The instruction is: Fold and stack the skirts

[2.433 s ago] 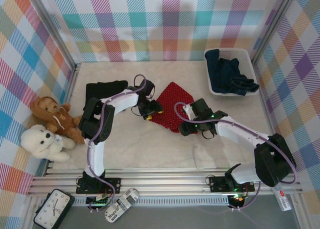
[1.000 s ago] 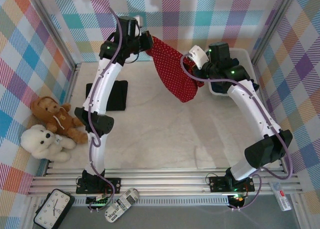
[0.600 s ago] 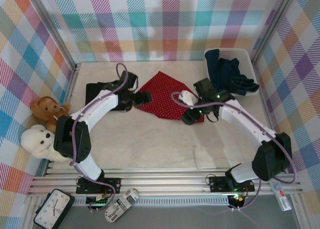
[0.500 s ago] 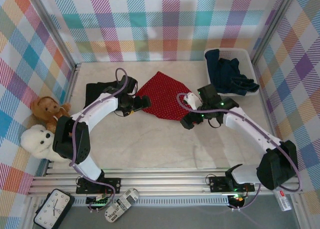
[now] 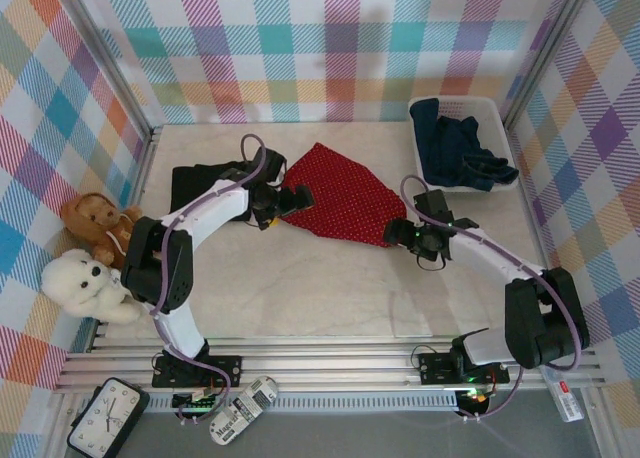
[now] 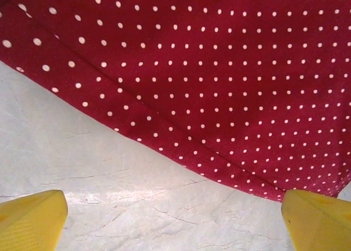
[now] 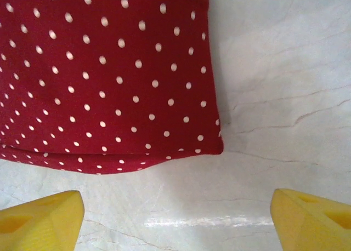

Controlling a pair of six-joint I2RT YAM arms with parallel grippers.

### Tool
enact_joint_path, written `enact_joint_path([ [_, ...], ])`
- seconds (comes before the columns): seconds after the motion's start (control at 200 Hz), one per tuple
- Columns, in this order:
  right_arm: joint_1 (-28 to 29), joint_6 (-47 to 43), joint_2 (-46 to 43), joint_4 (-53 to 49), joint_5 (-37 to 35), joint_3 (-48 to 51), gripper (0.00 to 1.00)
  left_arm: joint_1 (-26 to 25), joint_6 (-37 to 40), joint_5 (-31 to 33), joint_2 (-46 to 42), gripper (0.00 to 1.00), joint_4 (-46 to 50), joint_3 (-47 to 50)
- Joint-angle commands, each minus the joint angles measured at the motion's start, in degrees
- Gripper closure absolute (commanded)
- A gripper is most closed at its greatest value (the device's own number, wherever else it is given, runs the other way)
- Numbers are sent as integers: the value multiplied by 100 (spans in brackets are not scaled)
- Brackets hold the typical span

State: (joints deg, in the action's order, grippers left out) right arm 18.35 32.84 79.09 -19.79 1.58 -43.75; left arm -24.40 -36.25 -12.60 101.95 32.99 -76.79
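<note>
**A:** Where is the red skirt (image 5: 335, 200)?
**B:** It lies spread flat at mid-frame on the desk (image 5: 330, 288). My left pincer (image 6: 175, 218) and right pincer (image 7: 175, 215) stand apart and empty, beside its left and right ends.
**A:** Handling?
**B:** Light, limp cloth, I judge, so I would pinch the hem corners. The basket (image 5: 455, 100), upper right, holds denim skirts (image 5: 460, 148).

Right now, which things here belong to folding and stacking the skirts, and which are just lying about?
Part of the job: red dotted skirt; black skirt; dark blue skirts heaped in the basket; white basket.

Just lying about: brown teddy bear; white teddy bear; clock by the near rail.
</note>
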Motion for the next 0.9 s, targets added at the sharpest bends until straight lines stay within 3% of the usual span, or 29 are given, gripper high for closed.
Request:
enact_joint_path([
  [0.0,22,-437,165,365,170,-95,16,-44,-97,43,77,0,167,-201],
  [0.27,17,-965,373,231,58,-179,19,-19,-40,310,154,0,393,-411],
  [0.505,74,-3205,486,-1384,465,-1234,21,52,49,340,209,0,521,-564],
  [0.635,119,-5006,667,-2046,-68,-1446,25,85,-32,401,210,0,516,-580],
  [0.775,115,-6134,906,-2154,-110,-1505,27,120,-75,391,246,0,548,-634],
  [0.895,126,-6588,1066,-1878,-233,-1462,29,143,-84,429,233,0,601,-629],
])
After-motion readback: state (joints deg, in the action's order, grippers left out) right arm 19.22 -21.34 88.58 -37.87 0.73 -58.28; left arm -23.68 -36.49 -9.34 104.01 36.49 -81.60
